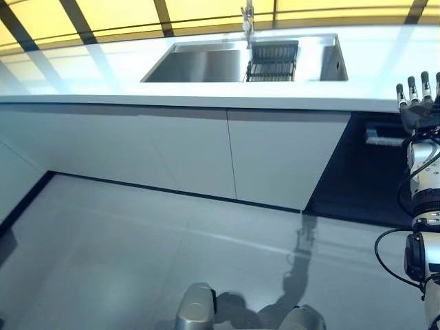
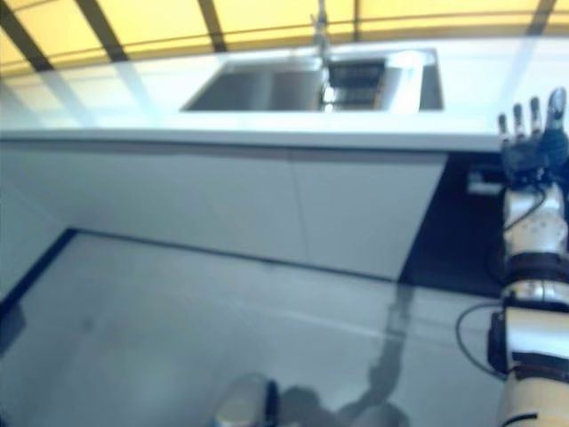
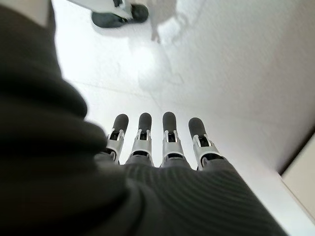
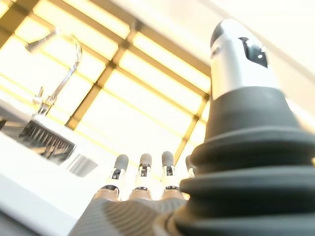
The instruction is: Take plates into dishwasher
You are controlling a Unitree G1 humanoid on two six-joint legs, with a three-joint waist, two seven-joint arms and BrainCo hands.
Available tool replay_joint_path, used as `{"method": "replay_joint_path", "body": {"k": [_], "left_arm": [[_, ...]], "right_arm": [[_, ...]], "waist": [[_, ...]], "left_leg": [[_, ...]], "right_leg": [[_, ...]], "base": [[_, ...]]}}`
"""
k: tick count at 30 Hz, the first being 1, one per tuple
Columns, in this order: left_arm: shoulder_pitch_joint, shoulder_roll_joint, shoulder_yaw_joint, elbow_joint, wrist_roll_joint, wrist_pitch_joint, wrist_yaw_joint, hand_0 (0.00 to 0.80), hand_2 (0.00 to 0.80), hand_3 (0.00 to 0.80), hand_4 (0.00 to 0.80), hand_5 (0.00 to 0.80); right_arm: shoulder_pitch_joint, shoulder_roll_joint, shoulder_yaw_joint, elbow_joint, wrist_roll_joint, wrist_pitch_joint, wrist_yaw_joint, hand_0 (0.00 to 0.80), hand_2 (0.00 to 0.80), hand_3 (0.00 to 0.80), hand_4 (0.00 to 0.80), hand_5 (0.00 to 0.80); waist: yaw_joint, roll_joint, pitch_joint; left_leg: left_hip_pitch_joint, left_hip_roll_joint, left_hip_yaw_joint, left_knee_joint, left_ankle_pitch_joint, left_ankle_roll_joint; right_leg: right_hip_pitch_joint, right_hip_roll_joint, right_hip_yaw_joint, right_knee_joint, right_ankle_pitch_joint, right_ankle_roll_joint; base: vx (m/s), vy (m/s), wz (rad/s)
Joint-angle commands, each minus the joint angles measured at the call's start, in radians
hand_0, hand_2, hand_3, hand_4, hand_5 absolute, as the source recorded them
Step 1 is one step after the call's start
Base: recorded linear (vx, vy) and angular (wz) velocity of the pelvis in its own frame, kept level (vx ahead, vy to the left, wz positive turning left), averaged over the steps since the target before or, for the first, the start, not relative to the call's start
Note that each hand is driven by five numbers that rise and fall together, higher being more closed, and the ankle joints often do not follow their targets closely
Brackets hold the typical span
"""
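One rack (image 1: 273,60) sits in sink (image 1: 199,65); cabinet doors (image 1: 206,151) closed.

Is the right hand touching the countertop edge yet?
Apart. In the right wrist view the right hand has straight fingers raised in open air, with the white countertop off to one side of them and nothing held.

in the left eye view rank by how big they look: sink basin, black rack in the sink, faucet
1. sink basin
2. black rack
3. faucet, only partly in view at the top edge, so its rank is unsure
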Motion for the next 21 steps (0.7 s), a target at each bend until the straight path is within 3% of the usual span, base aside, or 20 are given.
{"method": "replay_joint_path", "body": {"k": [1, 3, 10, 12, 15, 21], "left_arm": [[-0.003, 0.073, 0.014, 0.002, 0.047, -0.012, 0.003, 0.000, 0.000, 0.000, 0.000, 0.000], [-0.007, 0.076, 0.022, 0.002, 0.046, -0.014, 0.005, 0.000, 0.000, 0.000, 0.000, 0.000], [-0.029, 0.068, 0.029, 0.027, 0.019, -0.041, 0.029, 0.000, 0.000, 0.000, 0.000, 0.000], [-0.047, 0.059, 0.031, 0.035, 0.009, -0.047, 0.040, 0.000, 0.000, 0.000, 0.000, 0.000], [-0.072, 0.055, 0.028, 0.045, 0.006, -0.030, 0.034, 0.000, 0.000, 0.000, 0.000, 0.000], [-0.112, 0.030, 0.000, 0.060, -0.008, -0.013, -0.004, 0.000, 0.000, 0.000, 0.000, 0.000]], "right_arm": [[-0.034, -0.007, 0.008, 0.013, -0.137, 0.038, -0.036, 0.000, 0.000, 0.000, 0.000, 0.000], [0.001, 0.004, 0.014, 0.022, -0.217, 0.073, -0.065, 0.000, 0.000, 0.000, 0.000, 0.000], [0.131, 0.062, 0.050, 0.073, -0.424, 0.147, 0.009, 0.000, 0.000, 0.000, 0.000, 0.000], [0.195, 0.094, 0.083, 0.091, -0.595, 0.178, 0.046, 0.000, 0.000, 0.000, 0.000, 0.000], [0.280, 0.120, 0.147, 0.081, -0.855, 0.158, 0.052, 0.000, 0.000, 0.000, 0.000, 0.000], [0.477, 0.172, 0.262, -0.007, -1.167, 0.182, 0.077, 0.000, 0.000, 0.000, 0.000, 0.000]], "waist": [[0.022, -0.021, -0.051], [0.018, -0.031, -0.064], [-0.007, -0.056, -0.120], [-0.025, -0.066, -0.147], [-0.046, -0.076, -0.170], [-0.092, -0.088, -0.197]], "left_leg": [[0.001, -0.009, 0.061, 0.030, -0.071, 0.074], [0.024, -0.008, 0.070, -0.021, -0.047, 0.068], [0.096, -0.022, 0.091, -0.233, 0.062, 0.044], [0.119, -0.029, 0.096, -0.324, 0.099, 0.039], [0.145, -0.038, 0.106, -0.411, 0.129, 0.039], [0.195, -0.053, 0.125, -0.569, 0.188, 0.032]], "right_leg": [[0.120, 0.070, -0.037, -0.140, 0.061, -0.052], [0.136, 0.086, -0.037, -0.193, 0.083, -0.043], [0.157, 0.142, -0.025, -0.405, 0.179, -0.014], [0.158, 0.164, -0.016, -0.492, 0.220, -0.004], [0.160, 0.183, -0.003, -0.564, 0.259, 0.007], [0.173, 0.209, -0.004, -0.669, 0.318, 0.031]], "base": [[0.000, 0.000, 0.00], [-0.018, -0.015, -0.02], [-0.070, -0.010, -0.15], [-0.086, 0.007, -0.17], [-0.067, 0.010, -0.12], [-0.073, 0.009, -0.07]]}}
